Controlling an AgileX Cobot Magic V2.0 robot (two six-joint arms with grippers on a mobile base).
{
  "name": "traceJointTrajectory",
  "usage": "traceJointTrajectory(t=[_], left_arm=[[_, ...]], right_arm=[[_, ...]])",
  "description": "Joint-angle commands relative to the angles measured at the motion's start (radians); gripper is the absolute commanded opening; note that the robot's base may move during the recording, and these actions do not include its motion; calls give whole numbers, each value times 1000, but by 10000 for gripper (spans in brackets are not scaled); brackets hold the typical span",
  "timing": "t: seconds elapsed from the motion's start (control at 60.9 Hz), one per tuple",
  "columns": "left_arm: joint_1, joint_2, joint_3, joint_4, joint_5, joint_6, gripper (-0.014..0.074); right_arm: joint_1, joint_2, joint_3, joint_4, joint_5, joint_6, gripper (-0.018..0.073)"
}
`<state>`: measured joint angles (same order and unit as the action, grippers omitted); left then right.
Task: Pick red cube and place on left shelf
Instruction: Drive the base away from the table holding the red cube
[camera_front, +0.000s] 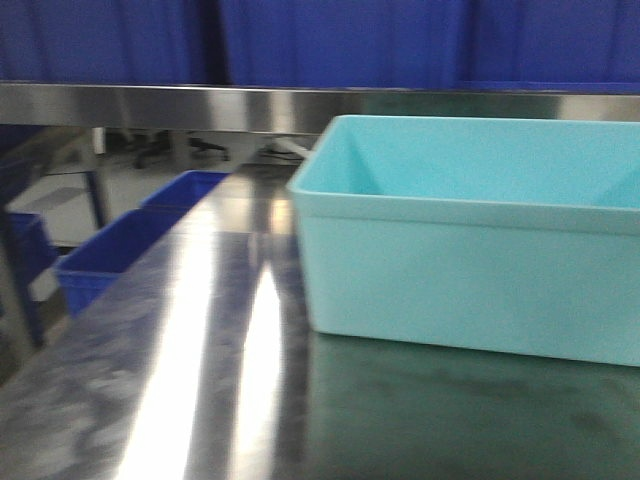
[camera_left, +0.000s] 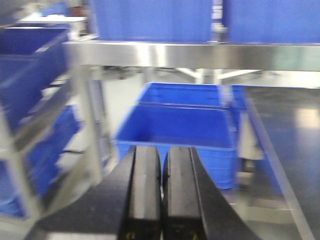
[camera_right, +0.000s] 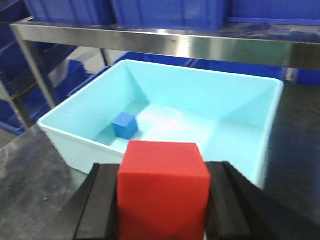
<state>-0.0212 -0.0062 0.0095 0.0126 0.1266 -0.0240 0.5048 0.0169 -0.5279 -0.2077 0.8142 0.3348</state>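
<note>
red cube clamped in right gripper near teal tub.

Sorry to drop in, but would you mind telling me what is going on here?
The right gripper holds the red cube between its fingers, close to a teal tub with a small blue cube inside. The left gripper is shut and empty, facing blue crates under the steel shelf. The red cube is not yet on the shelf.
</note>
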Motion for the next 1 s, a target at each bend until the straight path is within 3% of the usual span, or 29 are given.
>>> traceJointTrajectory(t=[0.0, 0.986], left_arm=[[-1, -15, 23, -5, -88, -1, 102], [-1, -15, 23, -5, -88, -1, 102]], right_arm=[[2, 18, -24, -22, -88, -11, 192], [2, 18, -24, -22, -87, -11, 192]])
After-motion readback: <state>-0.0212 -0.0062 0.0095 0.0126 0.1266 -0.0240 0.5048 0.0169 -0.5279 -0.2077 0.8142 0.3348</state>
